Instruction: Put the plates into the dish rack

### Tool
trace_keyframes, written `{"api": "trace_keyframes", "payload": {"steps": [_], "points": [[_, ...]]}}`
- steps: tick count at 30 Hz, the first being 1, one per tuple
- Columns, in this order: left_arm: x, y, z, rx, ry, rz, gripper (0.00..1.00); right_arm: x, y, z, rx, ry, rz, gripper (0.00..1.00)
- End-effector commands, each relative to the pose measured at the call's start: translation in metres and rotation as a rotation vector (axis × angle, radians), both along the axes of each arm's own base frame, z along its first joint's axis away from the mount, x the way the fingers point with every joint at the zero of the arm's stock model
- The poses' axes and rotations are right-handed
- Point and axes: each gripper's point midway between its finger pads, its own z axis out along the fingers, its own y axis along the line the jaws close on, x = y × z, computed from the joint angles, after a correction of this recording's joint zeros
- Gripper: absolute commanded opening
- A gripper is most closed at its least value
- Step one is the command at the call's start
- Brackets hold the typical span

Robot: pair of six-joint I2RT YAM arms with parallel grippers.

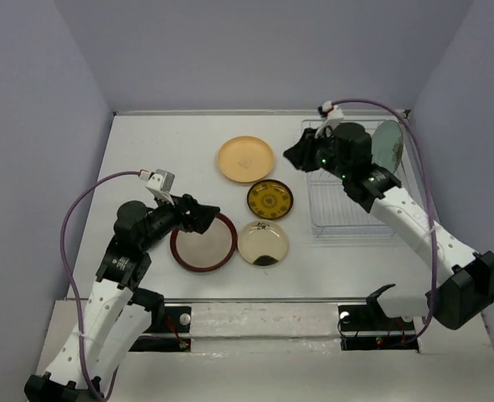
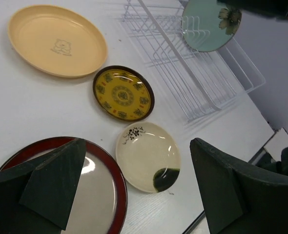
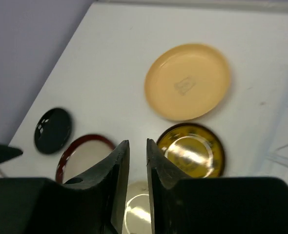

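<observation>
Checking the left end effector (image 1: 205, 215) first: spread all the way apart, holding nothing, hanging right over the edge of the red-rimmed beige plate (image 1: 203, 244). Hard to tell how high above it. Got the cream plate with the dark spot (image 1: 263, 243) just off to its right, flat on the counter (image 1: 146, 151), close beside the red-rimmed one but not touching. Further out past the tips, seeing the small brown-and-gold patterned plate (image 1: 270, 199), then the plain orange-yellow plate (image 1: 245, 159) beyond that, both lying flat too.

Moving on to the right end effector (image 3: 137, 144): pretty much pinched together, only a thin slit showing, clamped on nothing. Hanging over the left edge of the wire dish rack (image 1: 356, 209) and pointing out toward the orange-yellow plate, with the brown-and-gold one down below, just left of the tips and nearer the front. Back behind its wrist, spotting the pale green flower plate (image 1: 388, 144) standing on edge among the dividers at the rack's far corner.
</observation>
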Motion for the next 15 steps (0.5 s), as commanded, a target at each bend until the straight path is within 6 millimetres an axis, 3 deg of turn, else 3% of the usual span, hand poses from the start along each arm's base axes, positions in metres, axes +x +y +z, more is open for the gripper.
{"api": "trace_keyframes", "payload": {"steps": [1,2,5,7,9,13,15], "points": [[0.013,0.026,0.041,0.007,-0.123,0.168,0.99,-0.048,0.084,-0.047,0.086,0.173,0.386,0.26],[0.014,0.03,0.038,0.025,-0.109,0.186,0.99,-0.051,0.099,-0.061,0.076,0.209,0.439,0.27],[0.018,0.042,0.037,0.084,-0.12,0.248,0.99,-0.072,0.137,-0.08,0.048,0.259,0.596,0.46],[0.02,0.051,0.025,0.119,-0.103,0.29,0.99,-0.066,0.156,-0.103,0.02,0.305,0.619,0.6],[0.02,0.052,0.023,0.111,-0.104,0.3,0.99,-0.061,0.17,-0.127,0.004,0.356,0.643,0.65],[0.022,0.048,0.019,0.115,-0.095,0.279,0.99,-0.057,0.19,-0.167,-0.023,0.445,0.679,0.64],[0.023,0.042,0.009,0.124,-0.061,0.245,0.99,-0.069,0.204,-0.181,-0.046,0.473,0.713,0.62]]}}
